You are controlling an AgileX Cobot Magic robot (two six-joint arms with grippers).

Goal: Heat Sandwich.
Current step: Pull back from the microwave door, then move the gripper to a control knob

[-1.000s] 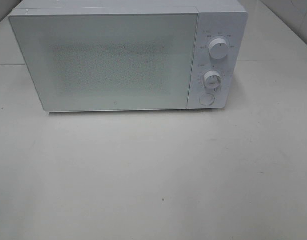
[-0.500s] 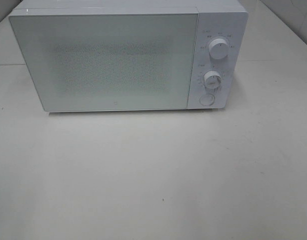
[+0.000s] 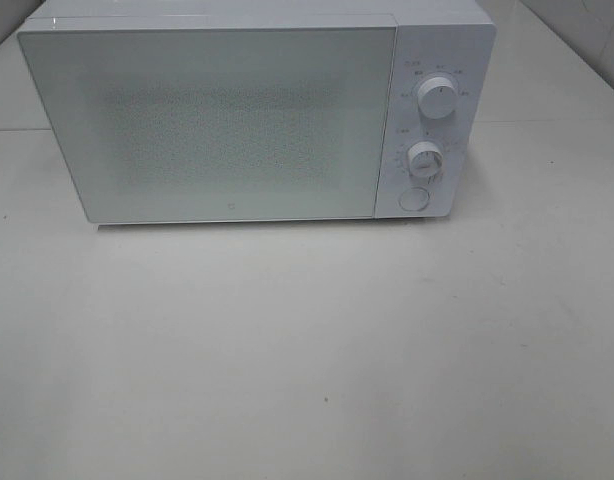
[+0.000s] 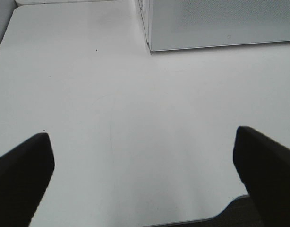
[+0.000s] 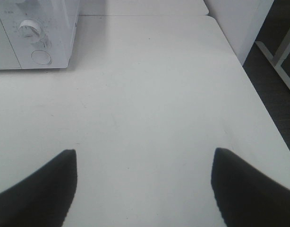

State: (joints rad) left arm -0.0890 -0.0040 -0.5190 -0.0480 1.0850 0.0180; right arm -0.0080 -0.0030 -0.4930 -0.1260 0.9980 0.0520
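No change occurred: microwave (image 3: 237,120) stayed shut, sandwich not visible; left tool (image 4: 141,134) and right tool (image 5: 143,152) stood wide, empty.

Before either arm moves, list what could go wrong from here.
1. No sandwich shows in any view and the microwave door is shut, so a run might heat nothing.
2. The round button sits just under the lower dial; the open right end effector could nudge that dial if it presses there.
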